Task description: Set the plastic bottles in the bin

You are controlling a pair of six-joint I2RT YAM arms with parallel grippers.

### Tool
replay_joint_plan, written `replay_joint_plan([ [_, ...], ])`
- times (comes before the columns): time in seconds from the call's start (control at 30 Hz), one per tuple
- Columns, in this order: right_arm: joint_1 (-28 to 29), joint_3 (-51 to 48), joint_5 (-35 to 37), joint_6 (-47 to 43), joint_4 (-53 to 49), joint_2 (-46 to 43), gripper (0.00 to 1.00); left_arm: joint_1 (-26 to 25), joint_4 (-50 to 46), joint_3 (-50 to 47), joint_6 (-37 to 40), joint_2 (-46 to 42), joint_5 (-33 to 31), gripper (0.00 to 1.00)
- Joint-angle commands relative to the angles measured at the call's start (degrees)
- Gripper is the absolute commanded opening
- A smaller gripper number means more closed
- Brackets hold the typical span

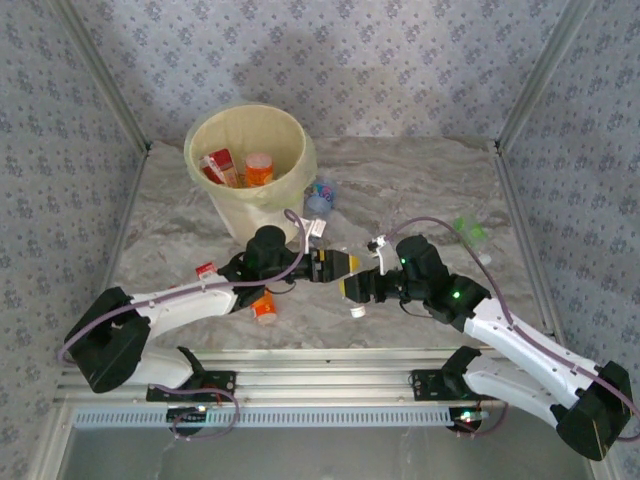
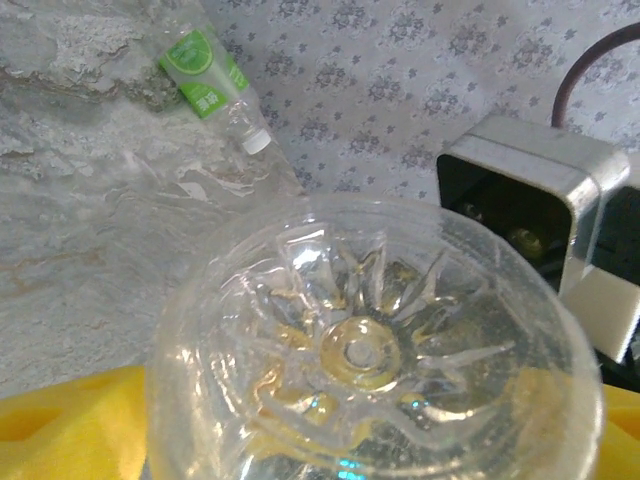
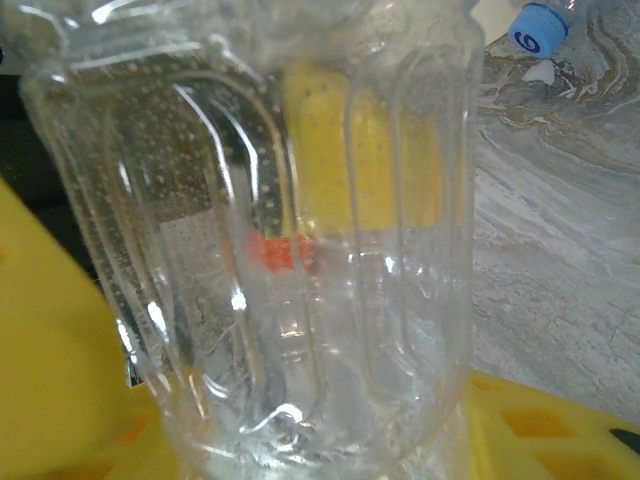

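Note:
A clear plastic bottle point(image 3: 290, 250) hangs over the table's middle with my right gripper point(image 1: 358, 288) shut on it, yellow pads point(image 3: 60, 390) on both sides. The bottle's ribbed base point(image 2: 365, 350) sits between the yellow pads point(image 2: 70, 420) of my left gripper point(image 1: 335, 263); whether they press on it is unclear. The cream bin point(image 1: 292, 185) stands at the back left, holding a red-labelled bottle point(image 1: 220, 165) and an orange one point(image 1: 259, 170). Loose bottles lie around: a blue-capped one point(image 1: 320, 195) by the bin, a green-labelled one point(image 1: 470, 230), an orange one point(image 1: 264, 307) and a red-labelled one point(image 1: 206, 270).
The two arms meet nose to nose at the table's centre. A small white cap point(image 1: 357, 311) shows just below the right gripper. Patterned walls close in the table on three sides, and a metal rail point(image 1: 330, 365) runs along the near edge.

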Motion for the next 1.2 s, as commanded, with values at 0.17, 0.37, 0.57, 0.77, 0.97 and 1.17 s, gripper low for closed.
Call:
replay_joint_plan([
  [0.17, -0.1, 0.8, -1.0, 0.2, 1.0, -0.4, 0.51, -0.4, 4.1, 2.9, -1.1, -0.2, 2.3, 0.74],
  [0.37, 0.0, 0.6, -0.8, 0.1, 1.1, -0.2, 0.51, -0.5, 4.3, 3.0, -0.8, -0.2, 2.5, 0.64],
  [0.57, -0.1, 0.4, -0.4, 0.0, 0.9, -0.8, 0.55, -0.8, 4.6, 3.2, -0.5, -0.5, 2.5, 0.60],
  [0.77, -0.1, 0.3, -0.4, -1.1, 0.3, -2.8, 0.77, -0.8, 2.5, 3.7, 0.4, -1.7, 1.3, 0.58],
  [0.97, -1.0, 1.1, -2.2, -4.3, -4.5, -6.5, 0.90, -0.7, -5.1, 6.1, 4.2, -4.5, -1.0, 0.58],
  [1.17, -2.6, 2.6, -3.2, -7.1, -10.6, -11.4, 0.99, 1.4, -15.7, 11.6, 10.0, -6.9, -2.1, 0.58],
])
